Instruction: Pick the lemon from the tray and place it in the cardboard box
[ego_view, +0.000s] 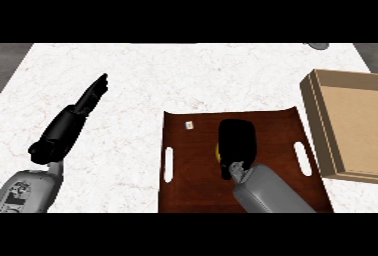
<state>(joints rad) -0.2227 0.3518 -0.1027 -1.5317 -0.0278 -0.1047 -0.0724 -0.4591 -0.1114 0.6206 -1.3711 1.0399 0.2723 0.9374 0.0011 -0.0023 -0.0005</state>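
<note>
Right hand (236, 142) covers the lemon (218, 151) (mostly hidden) on the tray (277, 125).

Dark brown tray (273, 130), tan box (314, 115), white (faintly veined) counter (184, 75).

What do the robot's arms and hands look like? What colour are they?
Both arms have smooth, rounded grey metal-looking forearms. Each ends in a black robot hand. The left robot hand is long and slim, tapering to a point, with a chunky black wrist behind it. The right robot hand is a matte black rounded shape. No cables or markings are readable.
</note>
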